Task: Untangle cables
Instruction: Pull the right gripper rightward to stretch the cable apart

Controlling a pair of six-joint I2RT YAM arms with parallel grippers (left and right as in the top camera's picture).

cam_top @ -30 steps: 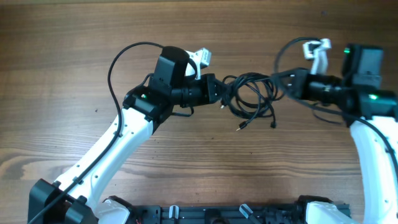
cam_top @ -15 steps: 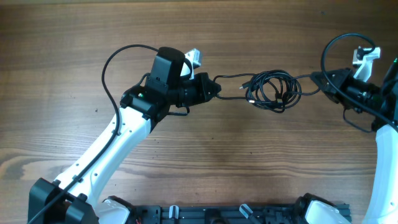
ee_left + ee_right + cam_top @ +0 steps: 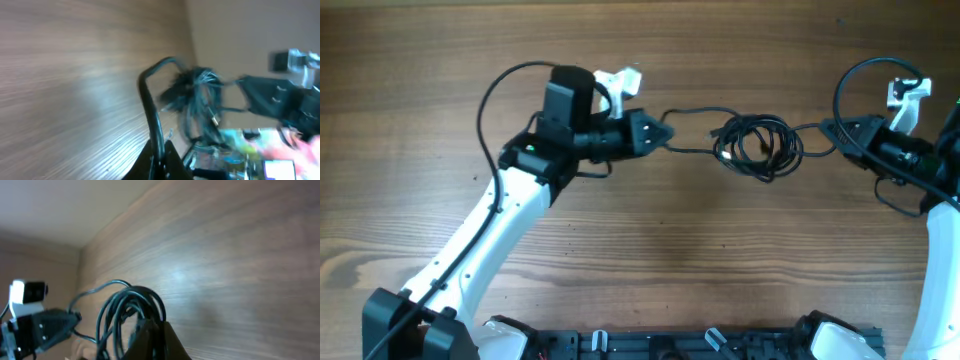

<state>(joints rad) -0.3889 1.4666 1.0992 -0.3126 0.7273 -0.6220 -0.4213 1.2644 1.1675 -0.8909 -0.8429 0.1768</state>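
Observation:
A tangle of thin black cables (image 3: 760, 145) hangs stretched between my two grippers above the wooden table (image 3: 650, 240). My left gripper (image 3: 665, 131) is shut on one cable strand that runs right into the knot. In the left wrist view that strand (image 3: 152, 115) rises from my shut jaws to the blurred bundle (image 3: 197, 95). My right gripper (image 3: 832, 130) is shut on another strand at the knot's right side. In the right wrist view the looped cables (image 3: 130, 310) sit just beyond my shut gripper (image 3: 152, 330).
The left arm (image 3: 500, 230) crosses the table's left half and the right arm (image 3: 940, 220) stands at the right edge. A black rail (image 3: 670, 345) runs along the front edge. The thick black wire (image 3: 495, 90) of the left arm loops up behind it.
Both grippers pulled apart over the last second, stretching the bundle out. In the last half second the left gripper shifted slightly left and up; the right barely moved.

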